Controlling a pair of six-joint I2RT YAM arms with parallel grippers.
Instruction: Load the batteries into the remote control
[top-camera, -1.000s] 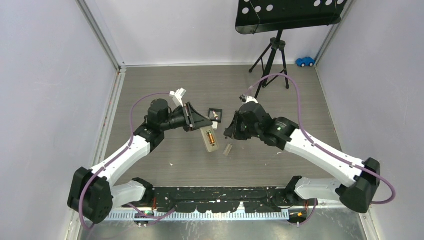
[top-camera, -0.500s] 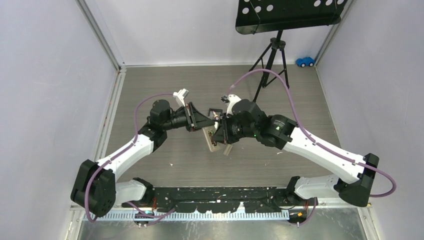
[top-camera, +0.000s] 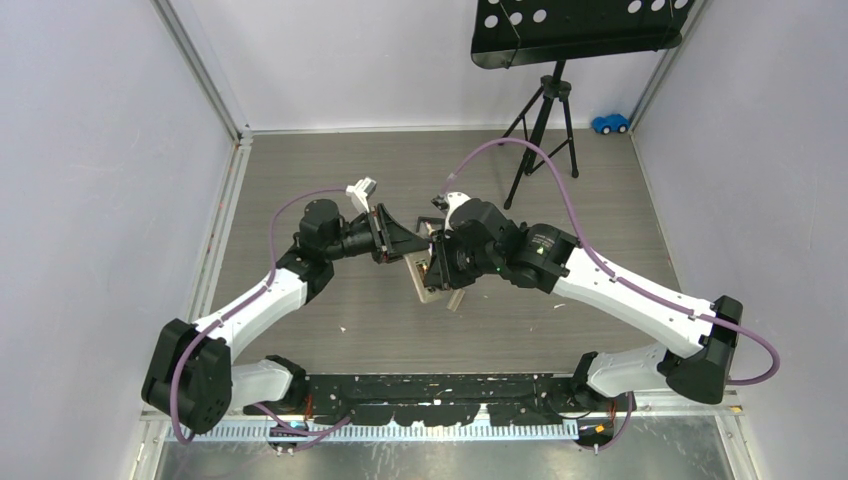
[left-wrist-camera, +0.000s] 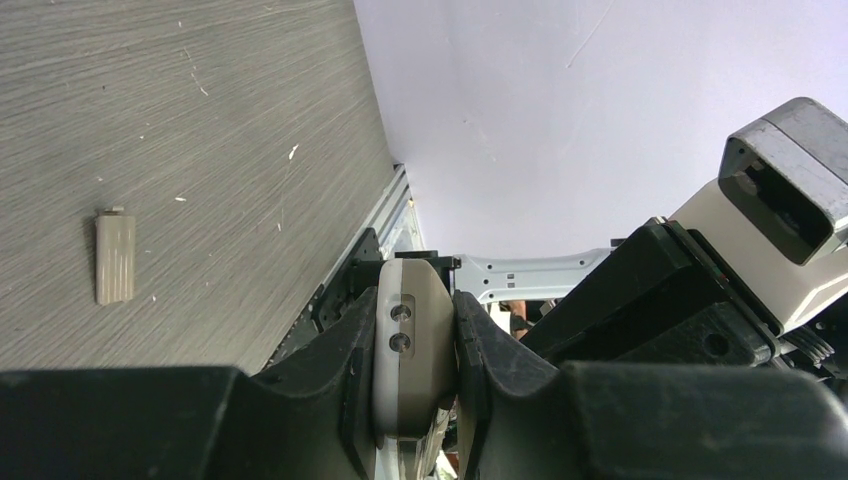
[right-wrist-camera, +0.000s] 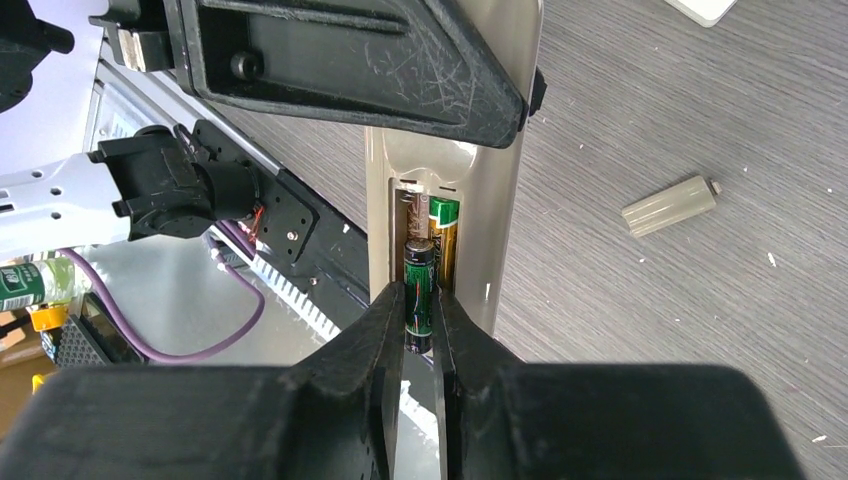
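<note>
left gripper (left-wrist-camera: 418, 395) clamped the remote control (right-wrist-camera: 500, 200), right gripper (right-wrist-camera: 420, 335) nearly closed, pinched green-and-black battery (right-wrist-camera: 420, 275) at the battery compartment (right-wrist-camera: 412, 212)

The left arm (top-camera: 250, 300) bends in from the lower left and the right arm (top-camera: 620, 295) from the lower right, and they almost meet in the middle. The left gripper (left-wrist-camera: 415, 312) squeezes the remote control (left-wrist-camera: 412, 365). The right gripper (right-wrist-camera: 420, 297) has its fingers close on both sides of a battery (right-wrist-camera: 420, 262); squeezing or not, I cannot tell.
</note>
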